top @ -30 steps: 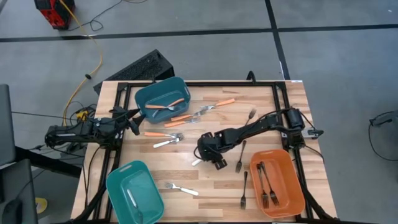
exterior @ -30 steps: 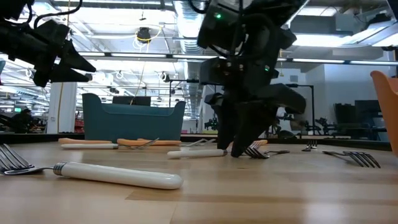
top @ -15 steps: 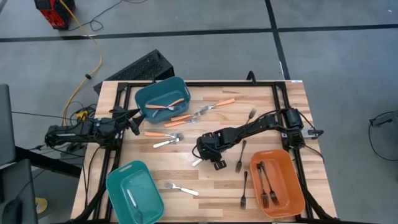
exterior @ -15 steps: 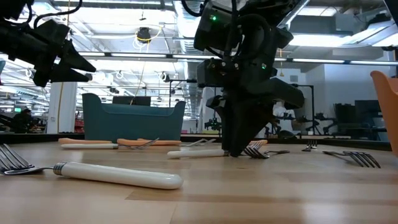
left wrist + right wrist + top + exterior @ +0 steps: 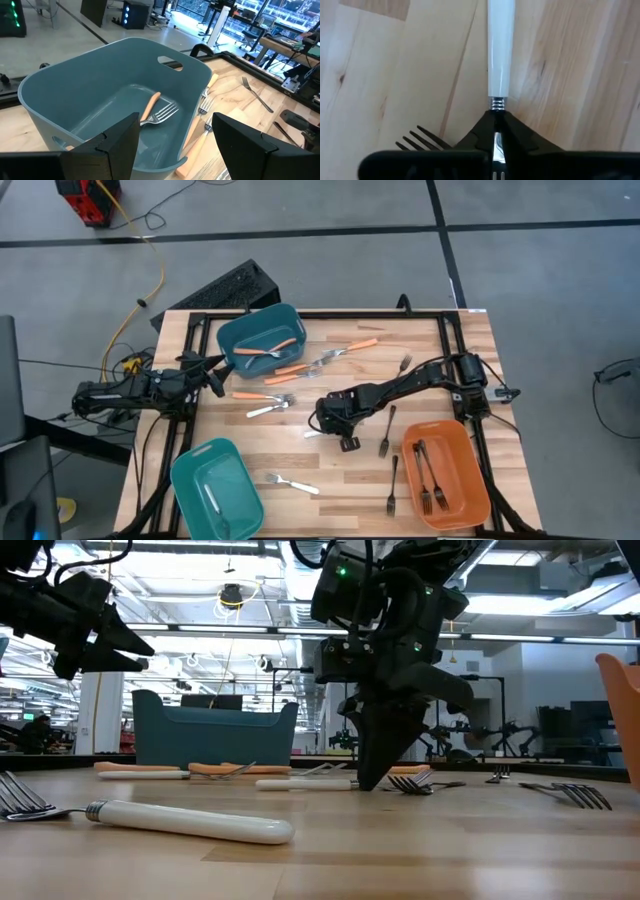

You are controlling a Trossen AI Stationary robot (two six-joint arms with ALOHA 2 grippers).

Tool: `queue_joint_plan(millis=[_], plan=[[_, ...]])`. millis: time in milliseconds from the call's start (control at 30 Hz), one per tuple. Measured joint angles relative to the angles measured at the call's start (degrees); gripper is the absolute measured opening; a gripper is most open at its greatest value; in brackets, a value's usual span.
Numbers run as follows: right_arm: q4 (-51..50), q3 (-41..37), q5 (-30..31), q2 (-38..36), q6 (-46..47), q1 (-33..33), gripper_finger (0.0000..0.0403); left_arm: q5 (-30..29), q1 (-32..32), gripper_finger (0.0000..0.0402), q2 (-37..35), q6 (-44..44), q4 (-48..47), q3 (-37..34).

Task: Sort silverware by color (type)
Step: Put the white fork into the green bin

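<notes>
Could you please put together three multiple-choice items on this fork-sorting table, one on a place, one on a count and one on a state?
1. Where does the right gripper work?
A. Over the orange bin
B. Low at the table's middle, on a white-handled fork
C. Off the table's edge

2. How many forks lie in the teal bin seen from the left wrist?
A. None
B. Two
C. Four

3. How does the right gripper stand?
A. Shut on the white-handled fork
B. Wide open above it
C. Shut on nothing

Answers: 1 B, the high view shows it at the table's middle, left of the orange bin. 2 B, two orange-handled forks lie on the bin's floor. 3 A, in the right wrist view the fingers meet on the fork's neck just below its white handle.
</notes>
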Motion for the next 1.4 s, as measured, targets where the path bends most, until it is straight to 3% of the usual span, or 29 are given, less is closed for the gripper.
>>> queue_joint_plan(millis=[200, 700, 1200, 1400], plan=[[-0.91, 1.84, 0.19, 0.27, 2.42, 0.01, 0.003, 0.0, 0.0, 0.0235, 0.0, -0.11, 0.0, 0.0], [1.03, 12.67, 7.07, 0.35, 1.16, 0.17, 0.0029, -0.01, 0.0, 0.0235, 0.02, -0.04, -0.02, 0.0], [12.33, 27.28, 7.62, -0.04, -10.04, 2.36, 0.0029, 0.0, 0.0, 0.0235, 0.02, 0.04, -0.04, 0.0], [23.75, 27.26, 2.42, 0.04, -13.12, 2.7, 0.0029, -0.01, 0.0, 0.0235, 0.02, 0.07, -0.07, 0.0]])
